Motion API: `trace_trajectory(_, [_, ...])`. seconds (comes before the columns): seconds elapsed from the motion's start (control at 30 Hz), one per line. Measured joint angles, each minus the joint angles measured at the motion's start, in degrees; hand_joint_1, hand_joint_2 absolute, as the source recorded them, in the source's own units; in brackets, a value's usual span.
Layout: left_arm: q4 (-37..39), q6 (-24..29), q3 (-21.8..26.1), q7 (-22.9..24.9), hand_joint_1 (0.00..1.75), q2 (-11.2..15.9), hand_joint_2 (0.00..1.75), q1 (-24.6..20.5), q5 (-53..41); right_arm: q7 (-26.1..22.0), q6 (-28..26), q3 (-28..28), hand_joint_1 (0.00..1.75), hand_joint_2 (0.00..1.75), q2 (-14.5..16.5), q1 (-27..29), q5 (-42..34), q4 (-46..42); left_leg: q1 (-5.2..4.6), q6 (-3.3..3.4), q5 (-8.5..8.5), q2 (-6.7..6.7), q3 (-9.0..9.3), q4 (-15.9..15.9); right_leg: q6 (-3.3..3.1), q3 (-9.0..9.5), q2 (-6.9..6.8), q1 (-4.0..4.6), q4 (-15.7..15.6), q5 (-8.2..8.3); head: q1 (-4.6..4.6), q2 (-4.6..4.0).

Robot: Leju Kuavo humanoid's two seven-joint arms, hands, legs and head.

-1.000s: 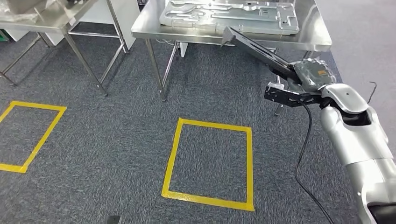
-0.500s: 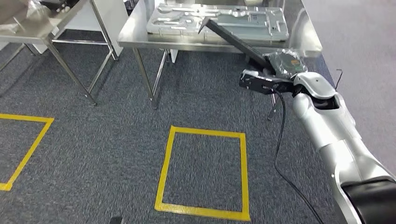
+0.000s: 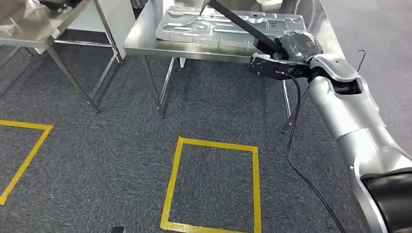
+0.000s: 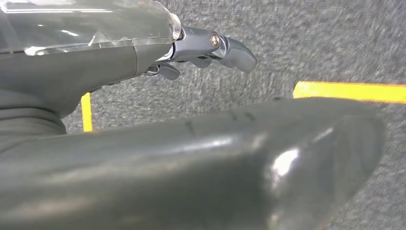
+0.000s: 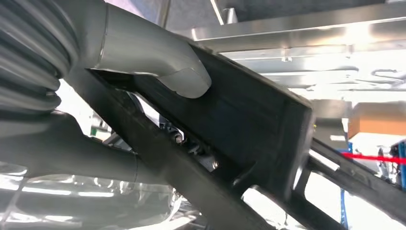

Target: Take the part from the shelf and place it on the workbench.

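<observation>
Head view: looking down at grey carpet, with the robot's silver right arm (image 3: 350, 126) reaching in from the lower right toward a stainless steel surface on thin metal legs (image 3: 145, 43).
Right hand (image 3: 296, 46): wrapped in a dark cover, hovering at the near right edge of the steel surface and gripping the lower end of the part.
Part: a long, flat, black bar-shaped part (image 3: 240, 26) is slanting up and away to the left from the right hand, crossing above the steel surface; its far end is running out of the frame's top edge.
Right wrist view: the thick grey thumb (image 5: 158, 57) is pressing on the flat face of the black part (image 5: 249, 124), with the darker fingers wrapping its other side, so the fingers are closing firmly on the part.
Surface contents: a large pale grey moulded metal panel (image 3: 194, 26) with ribs and cut-outs is lying flat on the steel surface, beneath the slanting part.
Left hand (image 4: 143, 143): seen in the left wrist view, hanging over the carpet; its fingers (image 4: 215, 45) are slightly curled and holding nothing.
Floor: a square outlined in yellow tape (image 3: 172, 184) is lying on the carpet in front of the surface, with part of another yellow outline (image 3: 29, 150) at the left.
Second table: another steel table (image 3: 29, 34) is standing at the upper left, apart from the first.
Cable: a black cable (image 3: 291, 141) is hanging from the right wrist down toward the floor.
</observation>
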Motion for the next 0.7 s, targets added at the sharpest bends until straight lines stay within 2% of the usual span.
trace_trajectory(0.07, [0.0,0.0,0.0,-0.1,0.0,0.1,0.0,-0.1,-0.3,-0.1,-0.1,0.1,1.75,1.75,0.0,-0.2,0.0,-0.8,-0.04,-0.63,-0.42,0.03,0.36,0.3,-0.38,0.92,0.0,-0.19,-0.5,-0.33,0.01,0.01])
trace_trajectory(0.13, [0.0,0.0,0.0,-0.2,0.0,0.2,0.0,-0.2,-0.5,0.9,0.0,0.2,1.75,1.75,0.0,-0.7,0.7,-1.3,-0.02,-1.15,-1.17,0.05,-0.79,3.4,-0.77,2.27,-0.14,-0.72,-1.0,-0.91,0.0,0.0])
trace_trajectory(0.23, [0.0,0.1,0.0,-0.3,0.0,0.3,0.0,-0.2,-0.5,3.2,0.3,1.2,1.75,1.75,0.1,-0.8,2.9,-1.7,0.71,-2.06,-4.92,0.12,-6.96,13.7,-0.8,4.0,-0.27,-1.05,-1.3,-2.2,-0.01,0.0])
trace_trajectory(0.27, [0.0,0.1,0.0,-0.3,0.0,0.3,0.0,-0.2,-0.6,3.9,0.4,1.6,1.75,1.75,0.1,-0.6,3.5,-1.8,0.96,-2.33,-6.0,0.13,-8.75,15.8,-0.66,4.68,-0.29,-1.13,-1.3,-2.78,-0.01,0.0])
trace_trajectory(0.3, [0.0,0.1,0.0,-0.3,0.0,0.3,0.0,0.0,-0.6,4.5,0.5,1.9,1.75,1.75,0.1,-0.3,3.9,-2.0,1.14,-2.54,-6.12,0.18,-9.74,16.0,-0.48,5.44,-0.36,-1.23,-1.3,-3.39,-0.01,0.0])
trace_trajectory(0.33, [0.0,0.1,0.0,-0.3,0.0,0.3,0.0,0.1,-0.6,4.8,0.6,2.0,1.75,1.75,0.1,-0.1,4.1,-2.2,1.27,-2.7,-4.9,0.28,-9.82,14.2,-0.28,6.26,-0.48,-1.35,-1.3,-4.02,-0.01,0.0])
trace_trajectory(0.37, [0.0,0.1,0.0,-0.3,0.0,0.3,0.0,0.2,-0.6,5.0,0.6,2.1,1.75,1.75,0.1,0.0,4.2,-2.4,1.35,-2.79,-2.22,0.62,-9.18,10.7,-0.03,7.16,-0.66,-1.48,-1.3,-4.7,-0.01,0.0])
trace_trajectory(0.4, [0.0,0.1,0.0,-0.3,0.0,0.3,0.0,0.3,-0.6,5.1,0.6,2.3,1.75,1.75,0.1,0.0,4.2,-2.6,1.36,-2.81,1.26,1.36,-8.42,6.6,0.26,8.03,-0.85,-1.54,-1.2,-5.39,-0.01,0.0])
trace_trajectory(0.43, [0.0,0.1,0.0,-0.3,0.0,0.3,0.0,0.3,-0.6,5.1,0.6,2.4,1.75,1.75,0.1,-0.1,4.3,-2.8,1.22,-2.6,3.79,2.0,-7.68,3.3,0.62,8.69,-1.01,-1.52,-1.2,-6.01,-0.02,0.0])
trace_trajectory(0.47, [0.0,0.1,0.0,-0.2,0.0,0.2,0.0,0.3,-0.6,5.1,0.6,2.5,1.75,1.75,0.1,-0.2,4.3,-2.9,1.04,-2.23,5.62,2.42,-7.19,1.1,1.05,9.18,-1.17,-1.44,-1.3,-6.57,-0.02,0.0])
trace_trajectory(0.5, [0.0,0.1,0.0,-0.2,0.0,0.2,0.0,0.3,-0.6,5.2,0.7,2.7,1.75,1.75,0.0,-0.2,4.3,-3.0,0.88,-1.74,6.13,2.55,-7.03,0.3,1.48,9.48,-1.3,-1.33,-1.3,-6.92,-0.02,0.0])
trace_trajectory(0.6, [0.0,0.1,0.0,-0.1,0.0,0.2,0.0,0.2,-0.7,5.6,0.6,2.8,1.75,1.75,-0.2,-0.3,3.8,-4.0,0.85,-0.34,5.36,1.63,-6.01,0.1,2.49,9.6,-1.29,-1.5,-0.3,-7.52,-0.01,0.0])
trace_trajectory(0.63, [0.0,0.1,0.0,0.0,0.0,0.2,0.0,0.1,-0.7,5.8,0.6,2.7,1.75,1.75,-0.3,-0.4,3.5,-4.3,0.87,0.05,5.15,1.39,-5.49,-0.1,2.64,8.66,-1.05,-1.64,1.6,-7.95,-0.01,0.01])
trace_trajectory(0.7, [0.0,0.0,0.0,0.1,0.0,0.2,0.0,0.0,-0.7,5.8,0.9,2.6,1.75,1.75,-1.0,-0.4,2.7,-4.6,0.8,0.66,4.52,0.85,-4.5,-0.3,2.76,4.47,-0.52,-1.75,8.6,-9.92,0.0,0.01])
